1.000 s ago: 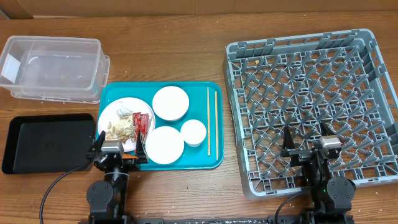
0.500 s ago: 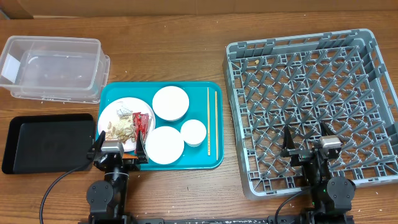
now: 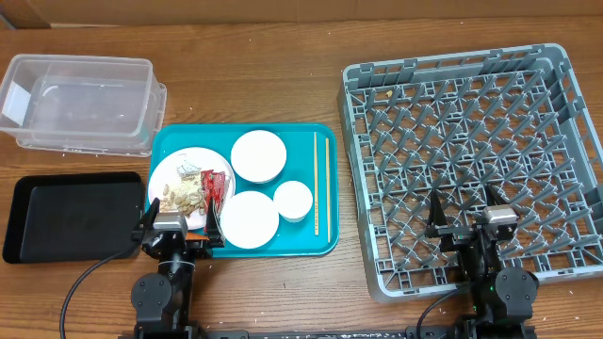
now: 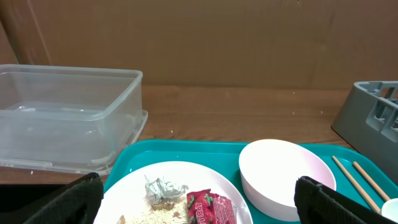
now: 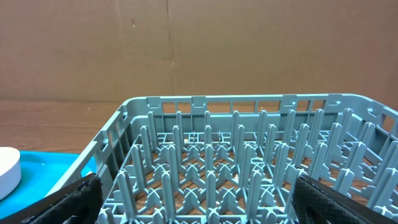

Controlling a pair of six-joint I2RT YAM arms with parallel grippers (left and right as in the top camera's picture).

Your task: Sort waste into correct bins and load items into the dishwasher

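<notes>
Watching this from the side of the desk (image 3: 283,75). The biggest thing is the grey dish rack (image 3: 350,141), right under and ahead of the right tool (image 3: 464,217), which is spread wide with nothing in it. The teal tray (image 3: 325,243) lies just ahead of the left tool (image 3: 182,218), also spread wide and empty. The clear tub (image 3: 80,62) is further ahead and off to that tool's left, and the black tray (image 3: 19,212) is right beside it on the left.

Closest to the left tool is the white plate (image 3: 172,165) with the rubbish on it. The bowls (image 3: 258,155), a small cup (image 3: 292,200) and the chopsticks (image 3: 321,184) are off to its right.

I'd guess the dishes are stiff, slick and chippable, so pinch a rim. The chopsticks are thin and lie flat, which is awkward, so go mid-length. The red wrapper (image 3: 217,182) and paper ball (image 3: 187,170) look feather-light and squashy, so pinch from above. The scraps (image 3: 182,196) are loose crumbs, so it's probably better to tip the plate.
</notes>
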